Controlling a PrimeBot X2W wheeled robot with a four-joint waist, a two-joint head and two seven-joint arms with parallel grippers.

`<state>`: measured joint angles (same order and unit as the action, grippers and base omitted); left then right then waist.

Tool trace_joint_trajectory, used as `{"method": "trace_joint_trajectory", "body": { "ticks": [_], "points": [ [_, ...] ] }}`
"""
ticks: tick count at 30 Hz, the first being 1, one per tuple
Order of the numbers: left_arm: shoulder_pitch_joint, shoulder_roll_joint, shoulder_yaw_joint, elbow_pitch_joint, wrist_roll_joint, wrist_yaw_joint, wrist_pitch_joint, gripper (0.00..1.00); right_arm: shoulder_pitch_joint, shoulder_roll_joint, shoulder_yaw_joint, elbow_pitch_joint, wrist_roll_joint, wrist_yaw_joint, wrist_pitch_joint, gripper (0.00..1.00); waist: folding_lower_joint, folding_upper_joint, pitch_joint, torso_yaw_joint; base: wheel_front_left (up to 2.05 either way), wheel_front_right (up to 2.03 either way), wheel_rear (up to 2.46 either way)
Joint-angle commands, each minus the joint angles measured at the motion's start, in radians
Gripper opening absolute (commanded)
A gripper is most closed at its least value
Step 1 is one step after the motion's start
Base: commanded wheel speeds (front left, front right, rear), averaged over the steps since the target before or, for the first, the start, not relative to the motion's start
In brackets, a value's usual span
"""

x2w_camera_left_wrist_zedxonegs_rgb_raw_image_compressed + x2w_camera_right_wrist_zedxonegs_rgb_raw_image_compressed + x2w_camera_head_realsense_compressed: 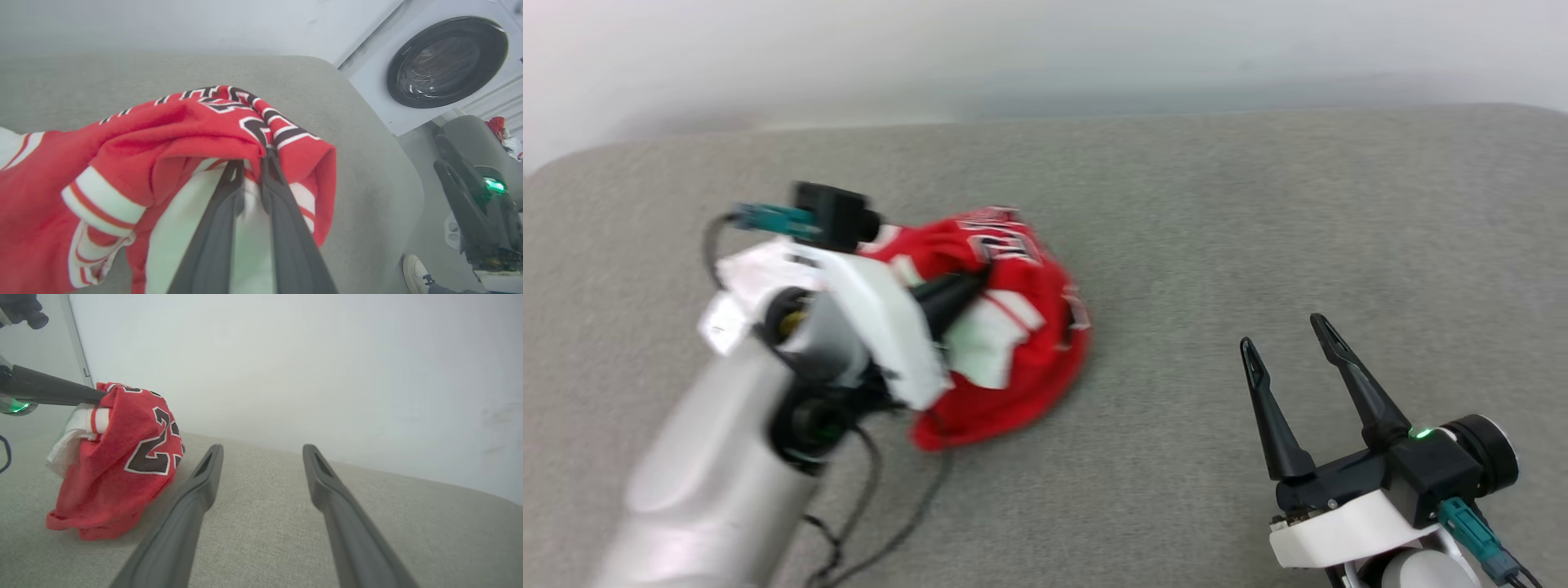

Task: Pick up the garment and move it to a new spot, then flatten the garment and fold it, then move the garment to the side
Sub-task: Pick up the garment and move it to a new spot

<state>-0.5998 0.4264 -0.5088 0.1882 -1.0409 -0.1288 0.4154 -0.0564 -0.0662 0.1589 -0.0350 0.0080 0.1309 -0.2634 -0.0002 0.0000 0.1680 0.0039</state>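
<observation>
The garment (1021, 327) is a bunched red jersey with white striped trim and black lettering, hanging in a heap whose lower edge touches the grey cushion. My left gripper (980, 282) is shut on a fold near its top; in the left wrist view its two dark fingers (282, 192) pinch the red cloth (171, 134). From the right wrist, the garment (122, 465) hangs at the left from the left gripper's finger (49, 392). My right gripper (1286, 331) stands open at the lower right, apart from the cloth, with nothing between its fingers (204, 477).
A wide grey cushioned surface (1258, 229) lies under everything, with a pale wall behind. In the left wrist view a washing machine door (445, 61) shows past the cushion's edge, and a shoe (414, 271) stands on the floor below.
</observation>
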Motion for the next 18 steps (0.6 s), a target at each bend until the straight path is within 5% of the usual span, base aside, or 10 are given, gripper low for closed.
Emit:
{"method": "trace_joint_trajectory", "body": {
  "ticks": [1, 9, 16, 17, 18],
  "points": [
    [0.002, -0.031, -0.015, -0.007, 0.01, 0.003, -0.016, 0.0, 0.011, 0.006, -0.002, -0.006, 0.002, 0.0, -0.002, 1.0, 0.0002, 0.0, -0.018, -0.036, 0.0, 0.0, 0.0],
    [-0.075, -0.262, -0.082, 0.096, 0.067, 0.049, -0.134, 0.0, -0.004, 0.013, 0.017, -0.013, 0.011, 0.0, -0.002, 1.0, 0.0002, 0.0, 0.009, -0.143, 0.0, 0.0, 0.0],
    [-0.143, -0.336, -0.128, 0.295, 0.202, 0.096, -0.309, 0.0, -0.021, 0.016, 0.047, -0.007, 0.019, 0.0, -0.002, 1.0, 0.0002, 0.0, 0.03, -0.227, 0.0, 0.0, 0.0],
    [-0.148, -0.338, -0.14, 0.322, 0.218, 0.092, -0.326, 0.8, -0.021, 0.017, 0.048, -0.007, 0.02, 0.0, -0.002, 1.0, 0.0002, 0.0, 0.03, -0.232, 0.0, 0.0, 0.0],
    [-0.146, -0.341, -0.154, 0.348, 0.225, 0.084, -0.334, 1.0, -0.019, 0.017, 0.047, -0.008, 0.02, 0.0, -0.002, 1.0, 0.0002, 0.0, 0.029, -0.234, 0.0, 0.0, 0.0]
  ]
}}
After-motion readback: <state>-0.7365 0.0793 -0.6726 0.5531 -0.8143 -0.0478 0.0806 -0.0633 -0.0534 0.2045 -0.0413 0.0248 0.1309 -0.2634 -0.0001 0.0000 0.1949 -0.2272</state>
